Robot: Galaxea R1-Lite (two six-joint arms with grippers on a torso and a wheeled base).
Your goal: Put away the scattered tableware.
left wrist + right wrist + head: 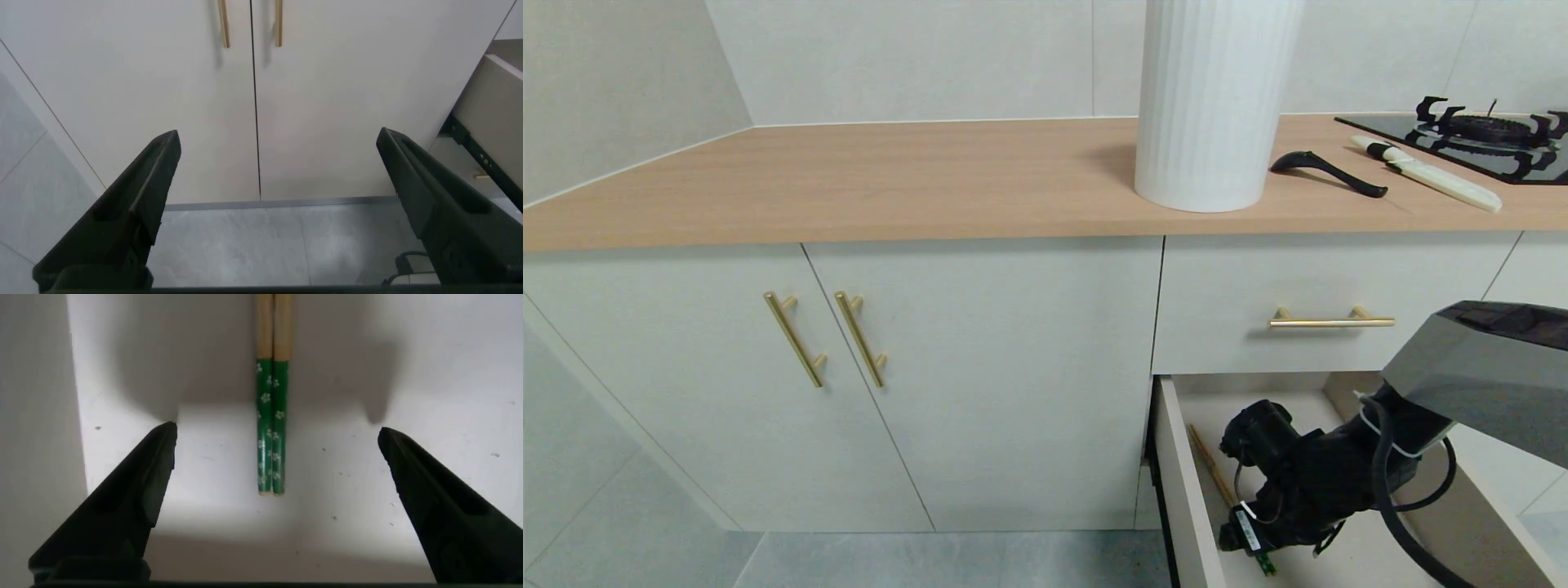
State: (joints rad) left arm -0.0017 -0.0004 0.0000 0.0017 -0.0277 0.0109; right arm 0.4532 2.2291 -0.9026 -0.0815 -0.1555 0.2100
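Two chopsticks (272,416) in the open drawer (1181,490) under the wide right claw (275,434); left claw (278,140) wide.

chopsticks (280,416): pale wood shafts; green ends with a small white flower print
knife (1429,174): cream-white, black band near one end
curved utensil (1330,171): plain black
tall vessel (1213,106): white, vertical ribbing
countertop (849,180): tan wood grain
cabinet handles (793,339): gold
hob (1486,143): glossy black
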